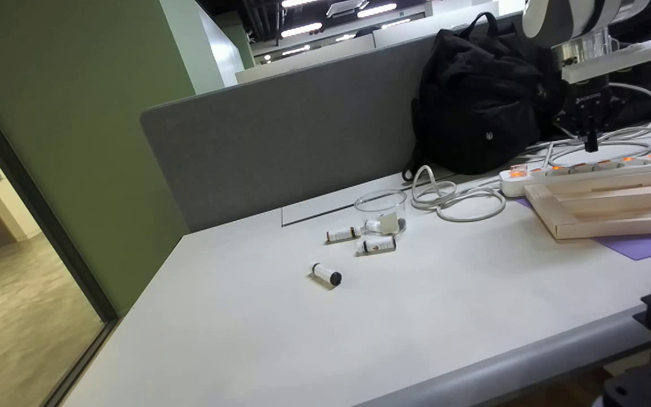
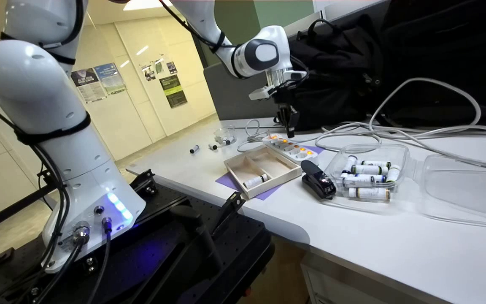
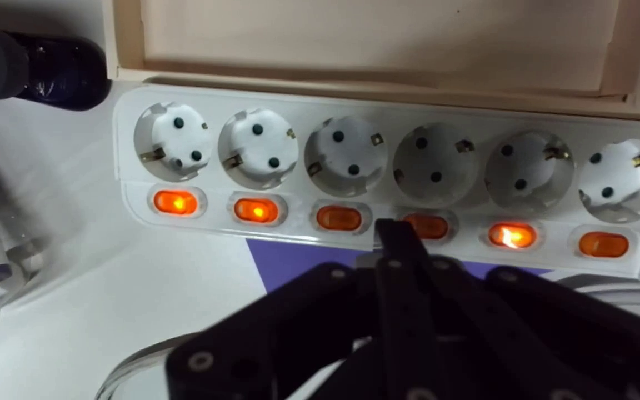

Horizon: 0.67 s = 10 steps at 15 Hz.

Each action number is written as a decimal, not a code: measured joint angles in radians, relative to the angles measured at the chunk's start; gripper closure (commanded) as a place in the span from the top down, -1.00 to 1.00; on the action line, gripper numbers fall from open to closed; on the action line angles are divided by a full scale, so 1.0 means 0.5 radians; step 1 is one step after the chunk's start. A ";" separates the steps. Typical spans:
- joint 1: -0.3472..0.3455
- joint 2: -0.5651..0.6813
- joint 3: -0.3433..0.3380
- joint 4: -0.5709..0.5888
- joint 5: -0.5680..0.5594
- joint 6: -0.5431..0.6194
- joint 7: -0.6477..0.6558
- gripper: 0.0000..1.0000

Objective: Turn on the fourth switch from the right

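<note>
A white power strip with a row of sockets and orange switches shows in both exterior views [image 1: 563,178] [image 2: 295,153] and across the wrist view [image 3: 214,186]. In the wrist view the two leftmost switches [image 3: 175,201] [image 3: 256,210] are lit. The two after them, the third from the left [image 3: 339,218] and its right neighbour [image 3: 433,226], are unlit. Then comes a lit switch [image 3: 512,235] and an unlit one [image 3: 603,244]. My gripper [image 3: 399,225] is shut and empty; its tips overlap the neighbour's left edge and appear above the strip in both exterior views [image 1: 591,144] [image 2: 290,131].
A wooden tray [image 2: 285,175] lies along the strip, over a purple sheet [image 2: 264,195]. A dark stapler-like object [image 2: 318,179] and a clear box [image 2: 369,146] of vials stand near one end. White cables [image 1: 467,217] and a black backpack [image 1: 472,102] lie behind.
</note>
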 measured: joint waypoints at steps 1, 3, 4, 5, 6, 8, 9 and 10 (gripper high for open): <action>0.010 0.015 -0.005 0.000 -0.019 0.022 0.005 -1.00; 0.030 0.045 -0.015 0.000 -0.047 0.074 0.015 -1.00; 0.040 0.059 -0.022 0.000 -0.065 0.105 0.019 -1.00; 0.050 0.071 -0.029 0.000 -0.076 0.137 0.022 -1.00; 0.059 0.082 -0.034 0.000 -0.082 0.165 0.023 -1.00; 0.075 0.096 -0.044 0.000 -0.094 0.202 0.025 -1.00; 0.080 0.100 -0.046 0.000 -0.097 0.208 0.026 -1.00; 0.083 0.103 -0.047 0.000 -0.097 0.208 0.026 -1.00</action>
